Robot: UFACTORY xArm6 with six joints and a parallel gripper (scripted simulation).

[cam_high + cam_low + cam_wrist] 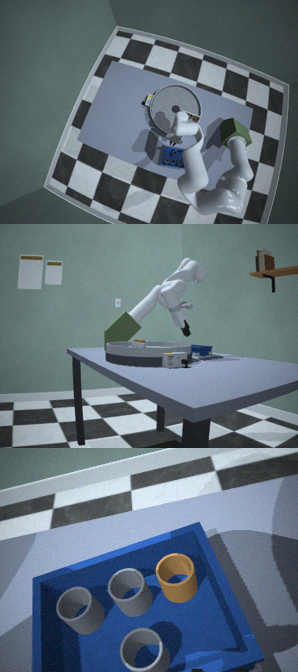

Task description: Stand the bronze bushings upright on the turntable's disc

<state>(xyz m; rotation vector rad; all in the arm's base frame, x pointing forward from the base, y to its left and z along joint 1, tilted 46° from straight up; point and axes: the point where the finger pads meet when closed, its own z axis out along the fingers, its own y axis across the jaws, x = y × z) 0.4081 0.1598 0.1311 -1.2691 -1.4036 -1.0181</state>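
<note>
A blue crate stands on the grey table beside the turntable. In the wrist view it holds one bronze bushing and three steel bushings, all upright. Two bronze bushings stand on the turntable's disc near its rim, away from the dark hub. My gripper hangs well above the table between the disc's edge and the crate. Its fingers are close together with nothing between them.
A small white control box sits against the turntable's side. The arm's green base block stands at the table's edge behind the turntable. The table stands on a checkered floor.
</note>
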